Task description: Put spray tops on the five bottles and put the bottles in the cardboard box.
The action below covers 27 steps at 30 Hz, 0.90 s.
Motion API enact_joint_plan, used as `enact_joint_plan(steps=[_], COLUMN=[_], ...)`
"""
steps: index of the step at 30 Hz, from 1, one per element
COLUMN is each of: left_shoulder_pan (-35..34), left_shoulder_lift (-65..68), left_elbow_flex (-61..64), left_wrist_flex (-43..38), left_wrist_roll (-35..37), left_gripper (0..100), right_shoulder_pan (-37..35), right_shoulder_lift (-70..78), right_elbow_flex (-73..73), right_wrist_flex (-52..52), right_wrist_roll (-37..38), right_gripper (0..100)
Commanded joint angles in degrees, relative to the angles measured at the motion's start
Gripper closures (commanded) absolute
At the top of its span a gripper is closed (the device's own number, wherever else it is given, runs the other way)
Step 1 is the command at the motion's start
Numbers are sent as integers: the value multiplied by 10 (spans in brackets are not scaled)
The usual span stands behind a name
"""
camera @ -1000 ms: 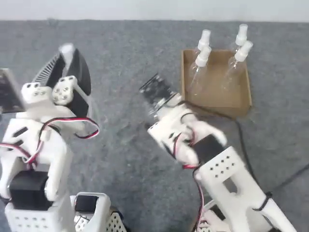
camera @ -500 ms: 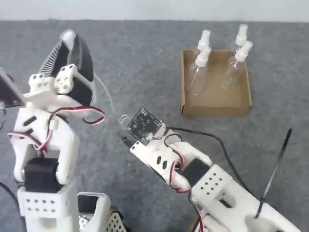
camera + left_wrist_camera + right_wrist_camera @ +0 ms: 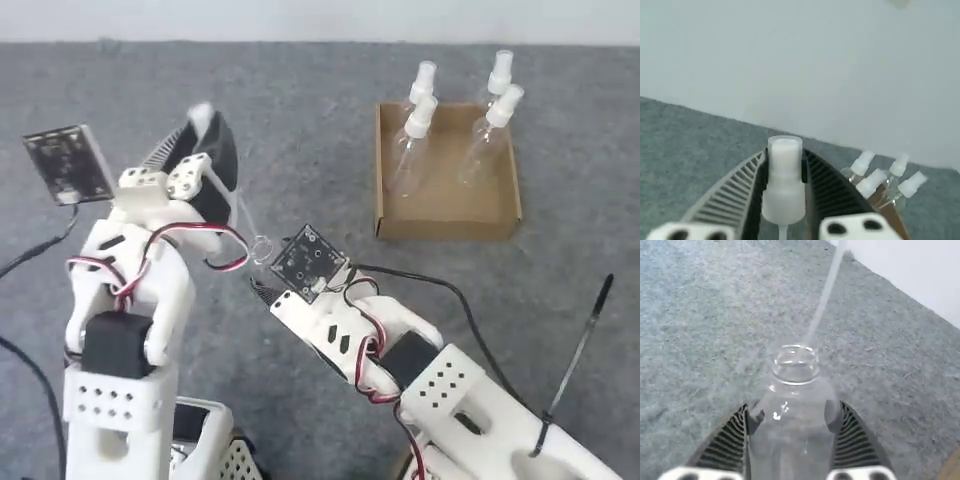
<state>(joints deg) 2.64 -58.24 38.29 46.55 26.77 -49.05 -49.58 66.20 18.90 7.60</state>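
Your right gripper (image 3: 794,412), jaws clamped on the open clear bottle (image 3: 792,385), sits nearest; your left gripper (image 3: 785,155), jaws clamped on a spray top (image 3: 784,190), slants its dip tube (image 3: 822,295) to the bottle's mouth; beyond, four capped bottles (image 3: 410,140) stand in the cardboard box (image 3: 447,218).

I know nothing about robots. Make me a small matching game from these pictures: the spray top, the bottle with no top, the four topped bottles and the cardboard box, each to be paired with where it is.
Things
1. spray top
2. open bottle
3. four topped bottles
4. cardboard box

Places
A. inside the cardboard box
B. on the grey carpet, beyond the arms
C. clamped in the left gripper
D. clamped in the right gripper

Pairs: 1-C, 2-D, 3-A, 4-B
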Motion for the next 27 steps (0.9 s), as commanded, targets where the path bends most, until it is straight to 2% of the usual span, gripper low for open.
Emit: enact_joint_plan(steps=[1, 3, 6, 8, 11, 19, 24, 27], left_shoulder_pan=[4, 5, 32, 58, 82, 91, 91, 87], left_shoulder_lift=[-15, -15, -14, -11, -10, -10, -14, -14], left_elbow_flex=[-7, -5, -3, -3, -2, 54, 53, 29], left_wrist_flex=[56, 82, 107, 117, 125, 91, 117, 122], left_wrist_roll=[1, -1, -55, -84, -89, -89, -107, -137], left_gripper=[988, 988, 988, 988, 987, 981, 874, 870], right_shoulder_pan=[36, 49, 52, 51, 51, 51, 52, 52], right_shoulder_lift=[-29, -29, -29, -29, -29, -29, -29, -29], right_elbow_flex=[-6, -6, -4, -3, -3, 6, 7, 7], right_wrist_flex=[-19, -22, -22, -22, -22, -22, -22, -22], right_wrist_roll=[-26, -78, -117, -117, -117, -117, -117, -117], right_gripper=[993, 993, 993, 993, 993, 993, 993, 993])
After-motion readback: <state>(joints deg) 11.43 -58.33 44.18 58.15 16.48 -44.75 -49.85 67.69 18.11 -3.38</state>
